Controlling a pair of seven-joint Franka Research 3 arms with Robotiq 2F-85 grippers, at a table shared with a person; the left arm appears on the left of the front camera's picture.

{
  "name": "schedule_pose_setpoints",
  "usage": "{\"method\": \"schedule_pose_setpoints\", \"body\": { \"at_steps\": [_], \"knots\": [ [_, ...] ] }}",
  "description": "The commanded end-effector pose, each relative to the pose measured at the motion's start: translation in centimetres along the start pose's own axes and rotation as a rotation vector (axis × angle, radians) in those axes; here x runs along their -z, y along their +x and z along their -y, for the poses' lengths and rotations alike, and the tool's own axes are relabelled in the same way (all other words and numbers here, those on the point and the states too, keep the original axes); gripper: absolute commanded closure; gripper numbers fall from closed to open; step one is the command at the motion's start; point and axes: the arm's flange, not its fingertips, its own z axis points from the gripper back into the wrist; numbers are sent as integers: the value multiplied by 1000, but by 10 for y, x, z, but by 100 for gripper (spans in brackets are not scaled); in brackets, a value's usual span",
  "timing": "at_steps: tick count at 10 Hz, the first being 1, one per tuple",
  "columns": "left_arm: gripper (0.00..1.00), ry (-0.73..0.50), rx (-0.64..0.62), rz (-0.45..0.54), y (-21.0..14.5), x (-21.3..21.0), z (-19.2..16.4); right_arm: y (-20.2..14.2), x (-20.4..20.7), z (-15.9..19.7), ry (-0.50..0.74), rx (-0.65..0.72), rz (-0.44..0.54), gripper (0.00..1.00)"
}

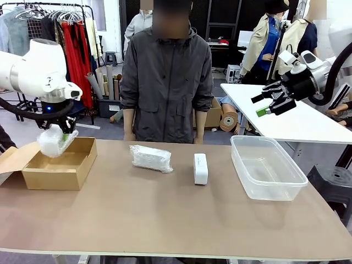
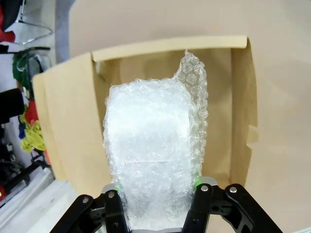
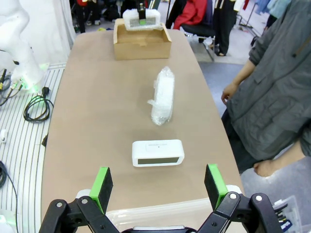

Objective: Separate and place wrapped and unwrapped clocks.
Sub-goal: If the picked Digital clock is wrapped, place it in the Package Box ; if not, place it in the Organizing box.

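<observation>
Whites and clear plastic on a tan table (image 1: 137,220).
The box (image 1: 52,177) is plain cardboard brown. The held clock (image 2: 148,145) and the lying wrapped clock (image 1: 150,158) show white through clear wrap dotted with round bubbles. The bare clock (image 1: 201,168) is smooth white, its face dark grey-green in the right wrist view. The tub (image 1: 275,191) is clear and colourless. The left gripper (image 2: 156,184) and right gripper (image 3: 158,174) are black with bright green pads (image 3: 102,187), on white arms (image 1: 33,69). The person's jacket (image 1: 165,82) is dark grey.

On the bare clock (image 3: 158,153) we could not read the small display. The wrapped clock (image 2: 148,160) hid most of the pads of the left gripper (image 2: 155,185) and much of the floor of the cardboard box (image 2: 68,126).
</observation>
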Motion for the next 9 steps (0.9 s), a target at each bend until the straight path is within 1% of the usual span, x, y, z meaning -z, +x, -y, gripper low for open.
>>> {"method": "schedule_pose_setpoints", "body": {
  "at_steps": [1,3,5,9],
  "knots": [
    [100,30,-38,47,-16,-1,12,2,0,-2,1,-4,2,0],
    [100,49,-46,39,-24,7,18,2,0,-2,1,-4,2,0],
    [100,79,-41,42,-28,18,9,2,0,-2,1,-4,2,0],
    [100,98,31,54,-17,45,-7,2,0,-2,1,-4,2,0]
  ]
}}
